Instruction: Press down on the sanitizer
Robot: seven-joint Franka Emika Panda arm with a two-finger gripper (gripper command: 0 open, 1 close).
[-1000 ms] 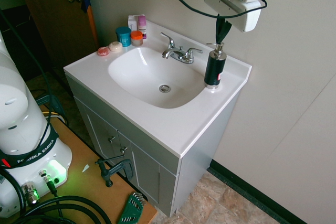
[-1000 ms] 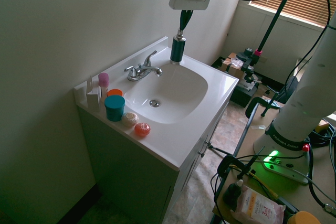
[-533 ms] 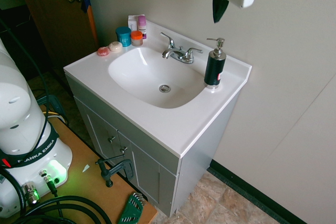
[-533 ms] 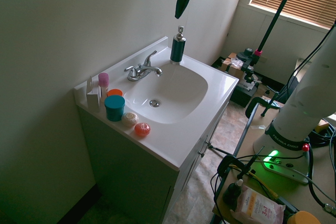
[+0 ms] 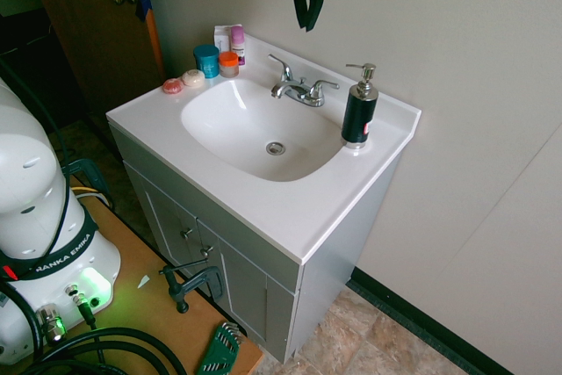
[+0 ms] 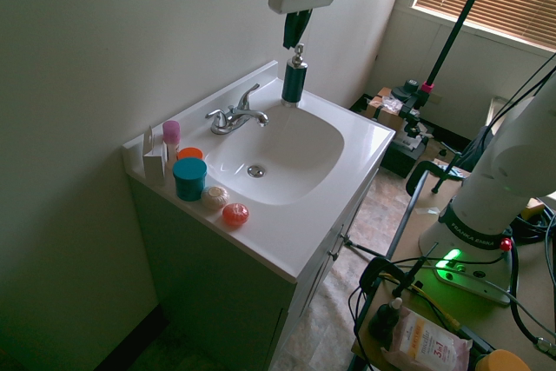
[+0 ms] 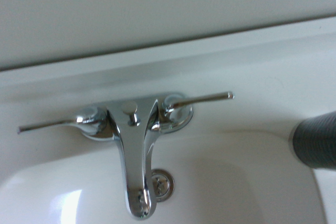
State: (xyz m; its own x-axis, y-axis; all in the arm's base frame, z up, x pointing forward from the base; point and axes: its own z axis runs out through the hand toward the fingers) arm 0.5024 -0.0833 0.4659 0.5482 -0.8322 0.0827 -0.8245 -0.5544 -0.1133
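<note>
The sanitizer (image 5: 359, 111) is a black pump bottle with a silver head, standing untouched on the back right corner of the white vanity (image 5: 290, 208). In the second exterior view the sanitizer (image 6: 294, 81) stands behind the basin. My gripper (image 5: 306, 22) hangs high in the air, left of the bottle and above the chrome faucet (image 5: 299, 88). Its dark fingers point down, a narrow slit apart, with nothing between them. From the other side the gripper (image 6: 292, 41) shows just above the pump head. The wrist view looks straight down on the faucet (image 7: 135, 145).
A teal jar (image 5: 206, 60), an orange jar (image 5: 228, 63), two round soaps (image 5: 182, 82) and small boxes sit at the vanity's back left corner. The wall runs close behind the faucet and the bottle. A wooden door (image 5: 97, 24) stands left of the vanity.
My gripper has risen off the pump head and moved left, from over the sanitizer to over the faucet. The pump head has sprung back up. The fingers have parted slightly.
</note>
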